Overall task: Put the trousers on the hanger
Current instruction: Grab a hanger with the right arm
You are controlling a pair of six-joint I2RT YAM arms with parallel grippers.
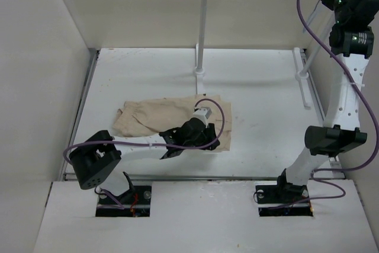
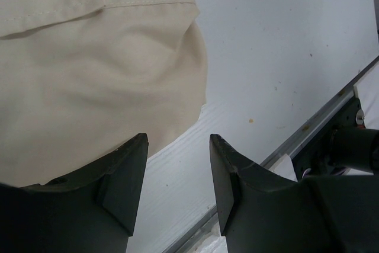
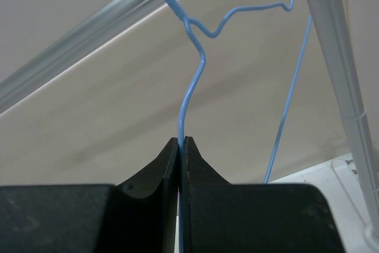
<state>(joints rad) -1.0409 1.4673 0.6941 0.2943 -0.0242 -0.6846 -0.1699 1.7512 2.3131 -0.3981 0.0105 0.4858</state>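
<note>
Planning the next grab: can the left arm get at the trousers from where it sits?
Probably yes: the left gripper is open right at the edge of the trousers, with only bare table beside it and nothing in between.

The trousers [image 1: 148, 117] are plain cream, the hanger [image 3: 188, 93] pale blue, the table [image 1: 266, 99] white.

No text, label, brand or number can be read anywhere — nothing legible.

Bare table [image 1: 266, 105] right of trousers [image 1: 142, 118] gives you room; pole [image 1: 203, 28] stands just behind them.
</note>
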